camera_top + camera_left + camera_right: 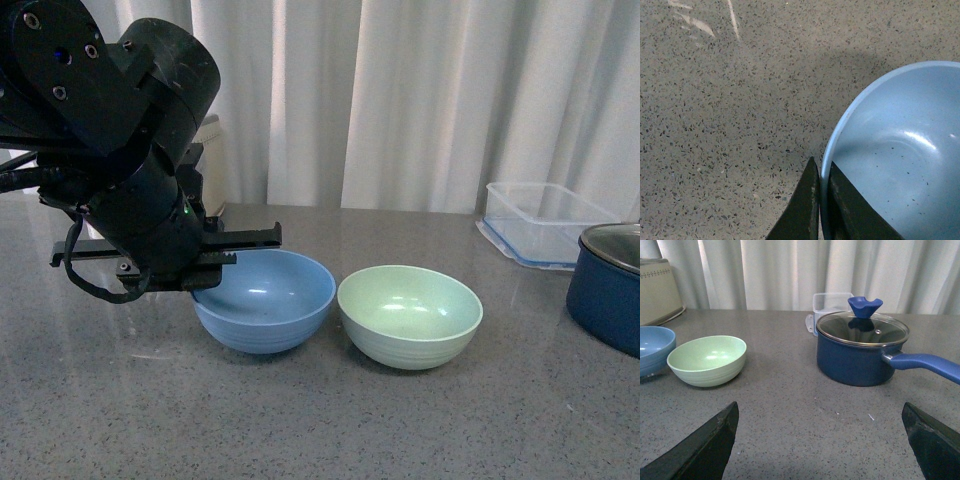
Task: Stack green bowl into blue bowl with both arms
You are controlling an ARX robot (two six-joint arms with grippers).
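Observation:
The blue bowl sits on the grey table, left of centre, touching or almost touching the green bowl on its right. My left gripper is shut on the blue bowl's left rim; in the left wrist view the fingers pinch the rim of the blue bowl, one inside and one outside. My right gripper is open and empty, low over the table, out of the front view. From it the green bowl and blue bowl lie some way off.
A dark navy pot with a glass lid stands near the right gripper and at the front view's right edge. A clear plastic box sits behind it. A cream appliance stands at the back. White curtains close the rear.

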